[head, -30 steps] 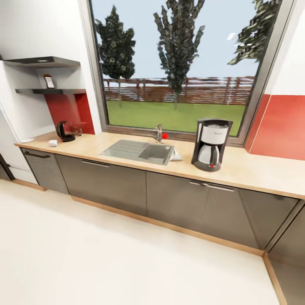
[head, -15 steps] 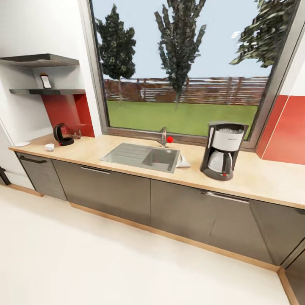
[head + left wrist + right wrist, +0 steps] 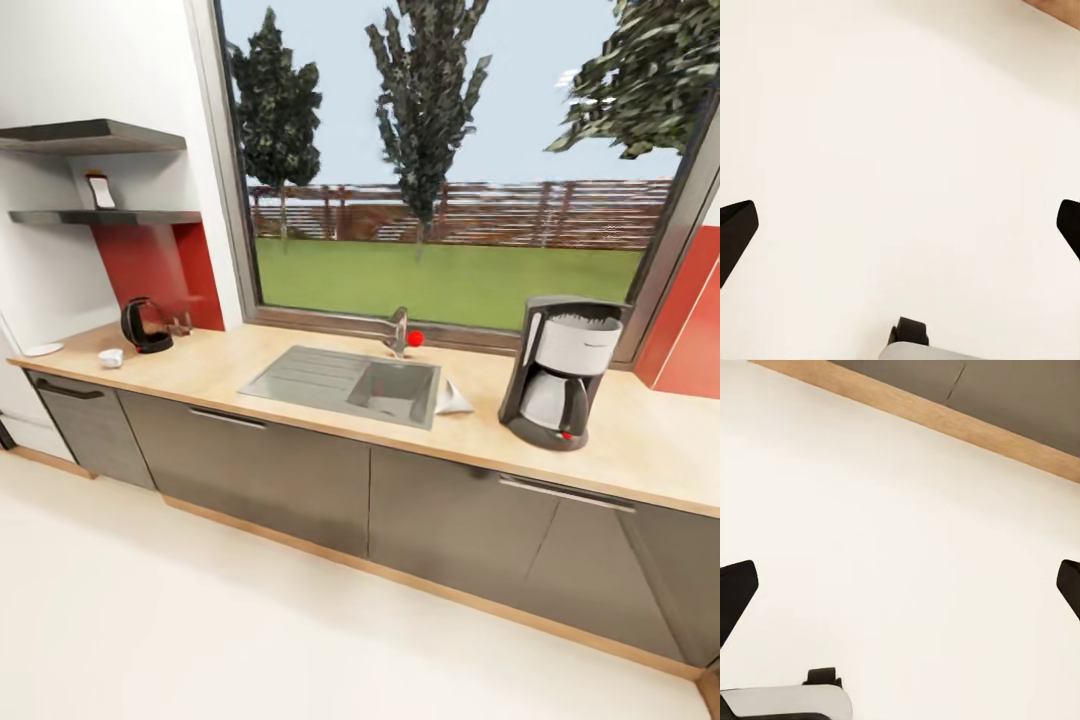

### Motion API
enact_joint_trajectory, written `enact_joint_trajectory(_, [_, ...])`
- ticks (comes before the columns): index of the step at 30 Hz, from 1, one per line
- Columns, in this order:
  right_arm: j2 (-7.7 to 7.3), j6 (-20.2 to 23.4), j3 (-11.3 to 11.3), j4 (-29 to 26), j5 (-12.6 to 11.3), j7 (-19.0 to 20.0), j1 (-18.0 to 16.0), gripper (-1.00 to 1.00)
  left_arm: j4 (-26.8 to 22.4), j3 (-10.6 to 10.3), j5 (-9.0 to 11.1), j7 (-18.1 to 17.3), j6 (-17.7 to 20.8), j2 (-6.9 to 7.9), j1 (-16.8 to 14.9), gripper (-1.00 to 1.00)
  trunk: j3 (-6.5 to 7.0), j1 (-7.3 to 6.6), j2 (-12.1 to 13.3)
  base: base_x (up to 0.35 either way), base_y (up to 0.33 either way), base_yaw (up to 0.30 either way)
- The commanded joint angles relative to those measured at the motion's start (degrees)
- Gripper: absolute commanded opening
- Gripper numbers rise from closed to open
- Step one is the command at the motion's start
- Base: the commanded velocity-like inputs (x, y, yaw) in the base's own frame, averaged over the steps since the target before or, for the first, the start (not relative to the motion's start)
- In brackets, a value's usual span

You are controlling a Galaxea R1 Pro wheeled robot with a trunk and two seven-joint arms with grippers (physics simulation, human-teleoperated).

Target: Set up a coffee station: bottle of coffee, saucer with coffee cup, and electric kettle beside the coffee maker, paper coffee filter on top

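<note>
Best to roll toward the countertop [image 3: 300,395], keeping the coffee maker [image 3: 560,372] near its right end in sight. Electric kettle [image 3: 145,325], coffee cup [image 3: 111,357] and saucer [image 3: 44,349] at the left end. Left gripper [image 3: 900,225] and right gripper [image 3: 900,585] spread wide, grasping nothing.

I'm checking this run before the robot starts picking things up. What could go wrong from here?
The filter lies right at the sink's edge, a thin paper cone, so a pinch may push it into the basin. The bottle stands on a shelf under another shelf, so the arm has little room overhead. The cup and saucer sit near the countertop's far end, a long carry to the coffee maker.
</note>
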Motion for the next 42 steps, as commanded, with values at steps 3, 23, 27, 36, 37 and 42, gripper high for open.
enact_joint_trajectory(3, [0.03,0.09,0.01,-0.03,0.41,-0.28,0.01,1.0,0.05,-0.15,0.48,-0.11,-0.12,-0.12,-0.05,1.0,-0.09,0.06,-0.08,0.314,0.144,-0.125])
enact_joint_trajectory(23, [0.24,0.21,0.03,-0.1,0.42,-0.18,0.01,1.0,0.13,-0.7,0.46,-0.03,-0.17,-0.09,-0.08,1.0,-0.09,0.06,-0.08,0.318,0.136,-0.112])
enact_joint_trajectory(27, [0.24,0.21,0.02,-0.24,0.36,-0.34,0.01,1.0,0.13,-0.69,0.47,-0.02,-0.13,-0.01,-0.06,1.0,-0.09,0.06,-0.08,0.298,0.207,-0.003])
enact_joint_trajectory(36, [0.25,0.21,0.01,-0.27,0.28,-0.35,0.01,1.0,0.22,-0.7,0.47,-0.02,-0.14,0.1,-0.04,1.0,0.14,0.06,-0.08,0.284,0.233,-0.235])
enact_joint_trajectory(37, [0.25,0.21,0.01,-0.27,0.29,-0.37,0.01,1.0,0.22,-0.7,0.47,-0.02,-0.12,0.09,-0.04,1.0,0.16,0.06,-0.08,0.273,0.241,-0.284])
enact_joint_trajectory(42, [0.25,0.21,0.01,-0.27,0.25,-0.35,0.02,1.0,0.22,-0.66,0.47,-0.02,-0.11,0.09,-0.04,1.0,0.28,0.06,-0.08,0.22,0.267,-0.285])
